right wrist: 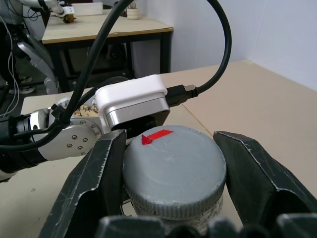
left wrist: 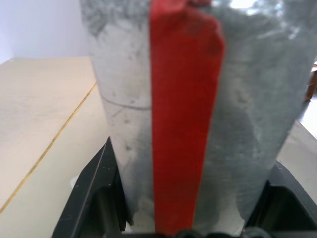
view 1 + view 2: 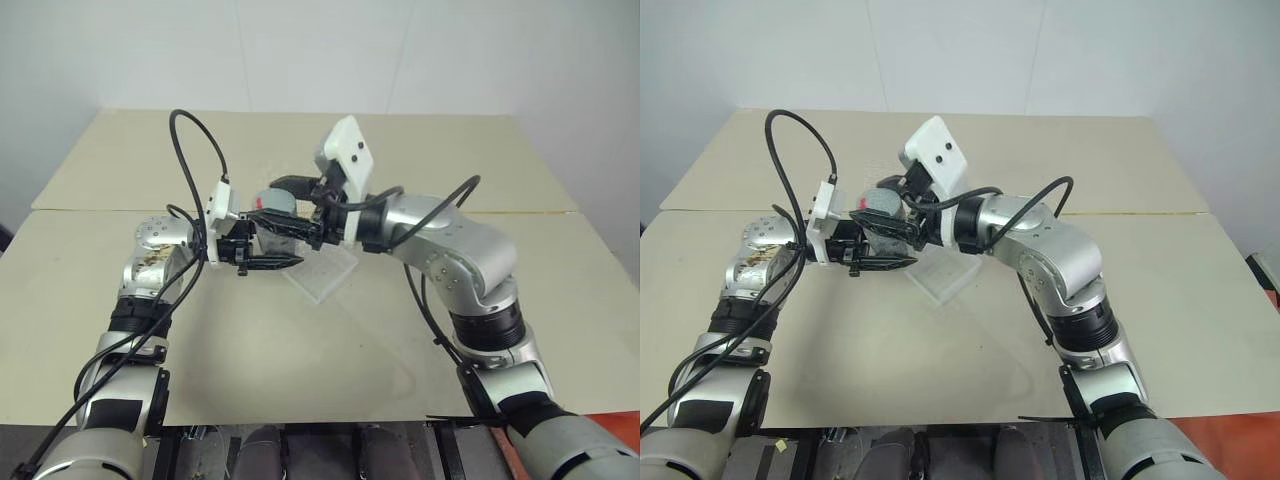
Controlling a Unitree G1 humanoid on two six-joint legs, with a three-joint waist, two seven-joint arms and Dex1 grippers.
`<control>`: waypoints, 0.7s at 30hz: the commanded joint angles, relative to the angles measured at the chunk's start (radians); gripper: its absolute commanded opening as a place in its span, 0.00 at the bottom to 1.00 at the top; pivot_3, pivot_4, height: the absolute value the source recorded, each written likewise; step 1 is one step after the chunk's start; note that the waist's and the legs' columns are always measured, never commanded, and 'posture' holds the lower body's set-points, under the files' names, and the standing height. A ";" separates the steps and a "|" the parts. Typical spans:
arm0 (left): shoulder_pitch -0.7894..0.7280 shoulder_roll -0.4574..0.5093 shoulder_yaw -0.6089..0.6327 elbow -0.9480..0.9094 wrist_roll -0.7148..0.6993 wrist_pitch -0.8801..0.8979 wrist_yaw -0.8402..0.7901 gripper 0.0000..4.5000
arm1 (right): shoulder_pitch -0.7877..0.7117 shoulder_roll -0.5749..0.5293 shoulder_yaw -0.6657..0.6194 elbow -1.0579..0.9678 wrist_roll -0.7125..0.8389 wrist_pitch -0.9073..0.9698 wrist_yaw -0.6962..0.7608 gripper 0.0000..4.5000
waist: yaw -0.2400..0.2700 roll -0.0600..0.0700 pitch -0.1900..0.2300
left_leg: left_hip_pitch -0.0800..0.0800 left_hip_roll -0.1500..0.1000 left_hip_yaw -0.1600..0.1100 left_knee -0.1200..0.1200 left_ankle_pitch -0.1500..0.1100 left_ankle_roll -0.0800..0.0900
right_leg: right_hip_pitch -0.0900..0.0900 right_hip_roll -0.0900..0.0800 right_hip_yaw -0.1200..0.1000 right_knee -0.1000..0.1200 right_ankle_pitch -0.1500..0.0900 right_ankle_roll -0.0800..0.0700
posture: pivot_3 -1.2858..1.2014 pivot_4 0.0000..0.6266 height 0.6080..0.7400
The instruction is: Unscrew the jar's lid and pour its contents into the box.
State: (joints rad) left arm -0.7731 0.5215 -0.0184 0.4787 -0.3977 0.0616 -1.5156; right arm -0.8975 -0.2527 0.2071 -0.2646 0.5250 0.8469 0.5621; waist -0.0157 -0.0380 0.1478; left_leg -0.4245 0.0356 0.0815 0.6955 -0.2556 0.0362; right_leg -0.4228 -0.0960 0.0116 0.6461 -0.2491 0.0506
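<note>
While the left gripper (image 3: 268, 262) clamps one jar (image 2: 198, 124) just above one box (image 3: 322, 275), the right gripper (image 1: 173, 173) clenches its single lid (image 1: 173, 166).

Beige table (image 3: 520, 300); clear box (image 3: 322, 274) lying on it.

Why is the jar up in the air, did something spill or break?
Nothing stands out. The left gripper holds the jar above the box, and the right gripper is on its lid. No spill or damage shows.
</note>
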 commanded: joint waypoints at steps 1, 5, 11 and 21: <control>-0.017 0.001 0.013 -0.026 -0.009 -0.019 -0.007 0.53 | -0.021 0.005 -0.024 -0.010 0.011 -0.005 0.015 0.62 | 0.000 0.000 0.000 | 0.000 0.000 0.000 0.000 0.000 0.000 | 0.000 0.000 0.000 0.000 0.000 0.000 | 0.52 0.24 1.00; -0.018 0.005 0.008 -0.028 -0.016 -0.016 -0.036 0.53 | -0.025 -0.009 -0.012 0.012 0.010 -0.032 0.069 0.62 | 0.000 0.000 0.000 | 0.000 0.000 0.000 0.000 0.000 0.000 | 0.000 0.000 0.000 0.000 0.000 0.000 | 0.52 0.24 1.00; -0.004 0.054 -0.061 -0.102 -0.130 0.020 -0.099 0.53 | -0.038 -0.080 -0.007 0.150 0.099 -0.209 0.538 0.62 | 0.001 0.000 0.000 | 0.000 0.000 0.001 0.000 0.000 0.001 | 0.001 0.000 0.000 -0.001 0.000 0.000 | 0.52 0.24 1.00; 0.023 0.128 -0.140 -0.201 -0.245 0.023 -0.099 0.53 | -0.155 -0.043 0.033 0.448 0.026 -0.388 0.891 0.62 | -0.006 0.001 0.001 | 0.001 0.001 -0.002 0.000 -0.001 0.001 | 0.000 0.001 0.001 0.000 0.000 0.000 | 0.52 0.24 1.00</control>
State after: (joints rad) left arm -0.7376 0.6325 -0.1872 0.3005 -0.6017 0.0886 -1.6109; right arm -1.0341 -0.3139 0.2087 0.1698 0.5591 0.4841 1.3964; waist -0.0216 -0.0373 0.1483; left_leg -0.4236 0.0369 0.0795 0.6953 -0.2562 0.0371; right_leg -0.4232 -0.0946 0.0127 0.6465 -0.2491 0.0506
